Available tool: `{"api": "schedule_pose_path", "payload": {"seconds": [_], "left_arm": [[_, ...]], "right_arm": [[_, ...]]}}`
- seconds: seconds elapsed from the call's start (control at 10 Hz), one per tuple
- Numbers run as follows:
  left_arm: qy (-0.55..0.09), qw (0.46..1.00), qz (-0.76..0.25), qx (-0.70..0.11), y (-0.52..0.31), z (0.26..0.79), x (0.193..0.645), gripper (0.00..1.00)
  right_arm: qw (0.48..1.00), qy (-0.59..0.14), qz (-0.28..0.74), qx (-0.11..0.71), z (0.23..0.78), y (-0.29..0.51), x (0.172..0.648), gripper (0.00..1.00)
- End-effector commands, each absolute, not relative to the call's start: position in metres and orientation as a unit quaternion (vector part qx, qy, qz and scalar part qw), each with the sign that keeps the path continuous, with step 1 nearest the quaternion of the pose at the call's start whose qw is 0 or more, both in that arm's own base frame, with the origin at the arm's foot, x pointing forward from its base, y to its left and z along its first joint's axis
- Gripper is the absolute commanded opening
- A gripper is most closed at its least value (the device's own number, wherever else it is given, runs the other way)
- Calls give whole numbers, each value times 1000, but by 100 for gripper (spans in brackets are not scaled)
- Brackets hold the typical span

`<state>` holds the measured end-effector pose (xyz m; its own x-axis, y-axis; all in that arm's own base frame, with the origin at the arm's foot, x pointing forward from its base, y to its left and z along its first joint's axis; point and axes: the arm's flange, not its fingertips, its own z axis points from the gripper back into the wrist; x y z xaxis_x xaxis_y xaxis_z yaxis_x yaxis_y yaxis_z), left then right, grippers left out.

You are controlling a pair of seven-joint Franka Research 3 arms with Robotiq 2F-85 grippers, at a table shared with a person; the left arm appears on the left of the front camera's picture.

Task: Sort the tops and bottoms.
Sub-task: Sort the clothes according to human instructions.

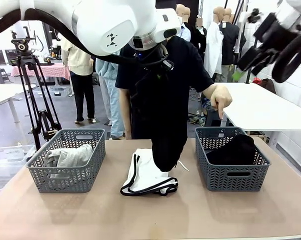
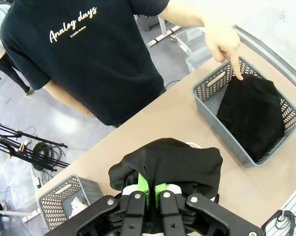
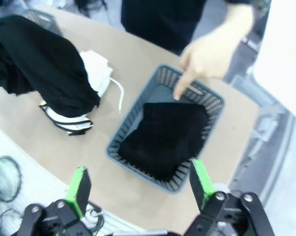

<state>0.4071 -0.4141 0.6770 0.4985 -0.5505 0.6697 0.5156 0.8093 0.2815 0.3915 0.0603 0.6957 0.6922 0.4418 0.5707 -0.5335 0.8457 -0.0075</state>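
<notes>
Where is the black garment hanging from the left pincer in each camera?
Front view: the black garment hangs at centre, over the white shorts.
Left wrist view: the garment is at bottom centre, bunched in the shut left pincer.
Right wrist view: the garment is at upper left, above the shorts.
Shared landmark: the person's hand pointing into the basket that holds a second black piece.

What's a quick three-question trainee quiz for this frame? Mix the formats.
1. True or false: the left end effector is shut on a black garment.
2. Fill in: the white shorts lie directly on the ___.
3. The person's hand points into: A) the white shorts, B) the basket on the robot's right, C) the black garment.
Key: 1 true; 2 table; 3 B.
</notes>
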Motion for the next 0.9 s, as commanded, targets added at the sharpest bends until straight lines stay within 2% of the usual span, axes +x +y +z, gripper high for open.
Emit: {"api": "schedule_pose_path", "payload": {"seconds": [0.0,0.5,0.6,0.8], "left_arm": [[-398,864,-308,23,-411,681,406,0],[-398,864,-308,23,-411,681,406,0],[-395,865,-308,22,-414,677,407,0],[-440,832,-337,-22,-464,709,417,0]], "right_arm": [[926,-295,225,64,689,43,374,100],[935,-316,142,79,694,-2,360,100],[932,-301,188,74,697,7,369,100],[932,-301,188,74,697,7,369,100]]}}
